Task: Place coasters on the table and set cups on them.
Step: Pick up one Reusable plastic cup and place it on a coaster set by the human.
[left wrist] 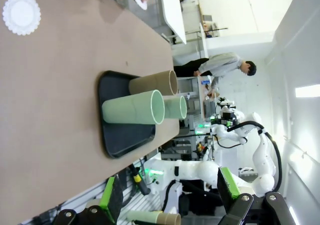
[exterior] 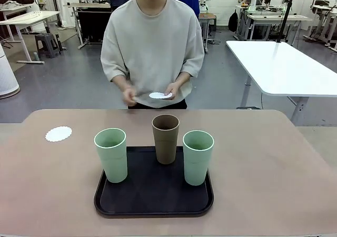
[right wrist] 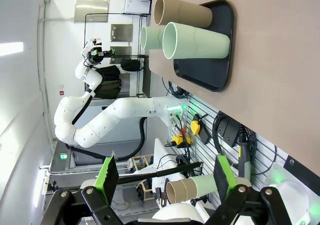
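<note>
Left gripper (left wrist: 167,187) and right gripper (right wrist: 165,172) wide open and empty; cups (exterior: 165,138) crowded on tray (exterior: 152,211), one coaster (exterior: 58,134) on table (exterior: 274,163), so grabbing one cup may tip its neighbour.

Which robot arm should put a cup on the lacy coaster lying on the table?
Probably the left. The coaster lies on the robot's left side of the table, and the nearest green cup stands on that side of the tray.

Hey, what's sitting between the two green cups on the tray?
In the front view, the brown cup stands between the left green cup and the right green cup, set a little farther back on the black tray.
</note>
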